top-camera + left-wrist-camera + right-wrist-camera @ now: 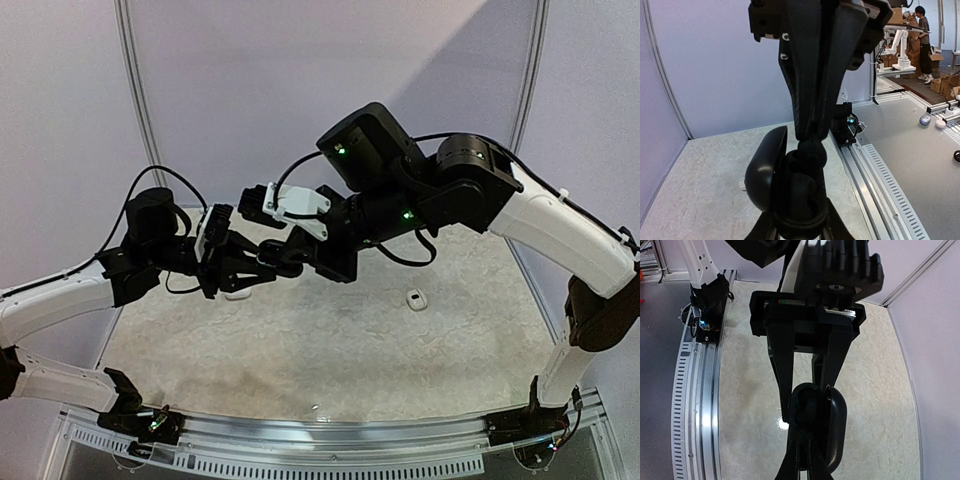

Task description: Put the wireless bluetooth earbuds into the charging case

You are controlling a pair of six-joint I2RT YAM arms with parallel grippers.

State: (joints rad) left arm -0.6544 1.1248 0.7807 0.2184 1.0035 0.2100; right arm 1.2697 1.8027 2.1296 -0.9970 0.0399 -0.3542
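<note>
A black charging case (801, 200) is held open in mid-air, its lid (762, 175) swung to the left. My left gripper (800, 222) is shut on the case body from the left. My right gripper (802, 450) is shut on a black earbud (812, 150) and holds it at the upper end of the case's cavity. The right wrist view shows the case (815, 415) gripped by the left fingers (785, 375) from above. The two grippers meet above the back left of the table, left (238, 268) and right (272, 262). A small white case (415, 299) lies on the table to the right.
A small white piece (238, 294) lies on the mat under the left gripper, half hidden. The slotted metal rail (330, 440) runs along the near edge. Pale enclosure walls (250, 90) stand behind and at the sides.
</note>
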